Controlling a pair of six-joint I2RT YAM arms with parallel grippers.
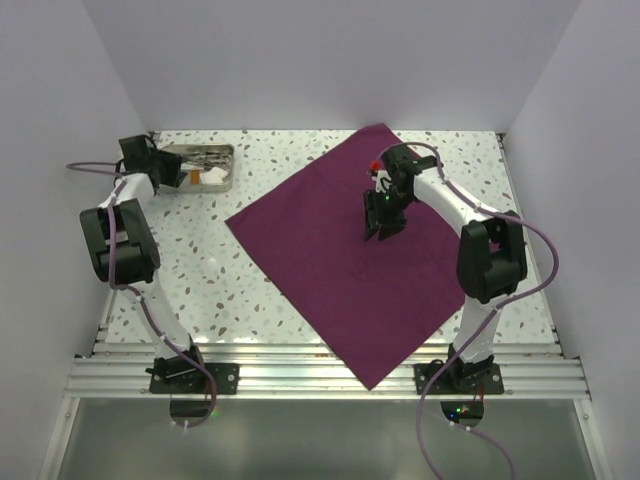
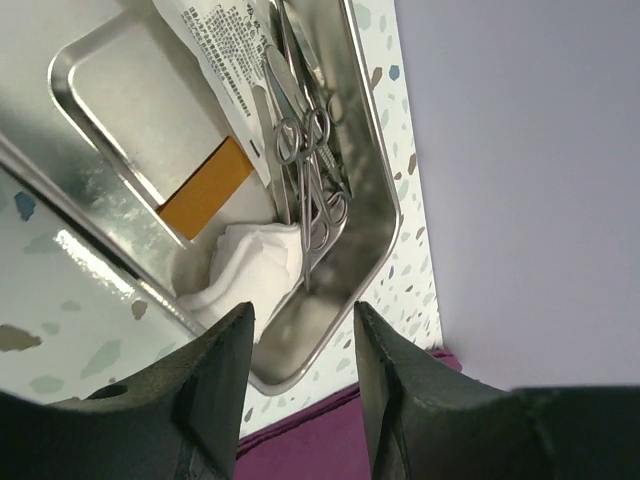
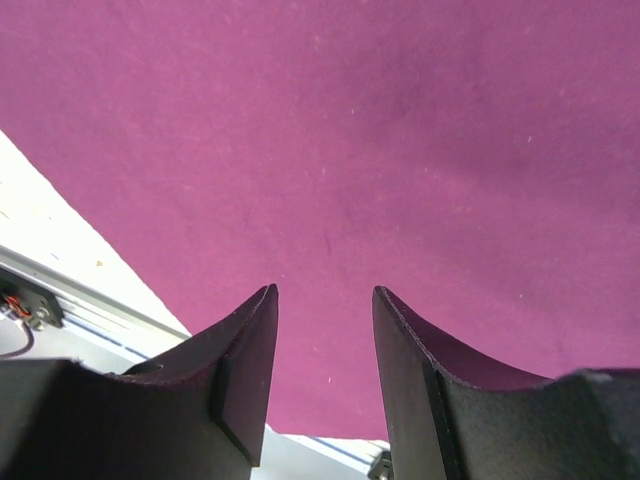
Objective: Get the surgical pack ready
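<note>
The surgical pack's purple-maroon cloth [image 1: 350, 260] lies spread flat as a large diamond on the speckled table, one corner over the near rail. Above its middle hangs my right gripper [image 1: 383, 232], open and empty; the right wrist view shows only cloth [image 3: 400, 130] between its fingers [image 3: 245, 365]. My left gripper [image 1: 172, 172] is at the back left, beside the steel tray [image 1: 222, 182]. It is open and empty [image 2: 304, 315] just above the tray's near corner [image 2: 383, 230], which holds scissors and forceps [image 2: 312, 170], white gauze [image 2: 250, 270] and a printed packet with an orange tab [image 2: 205, 190].
White walls close in the table on the left, back and right. A ribbed metal rail [image 1: 330, 375] runs along the near edge between the arm bases. A smaller steel lid or inner tray [image 2: 120, 110] leans inside the tray.
</note>
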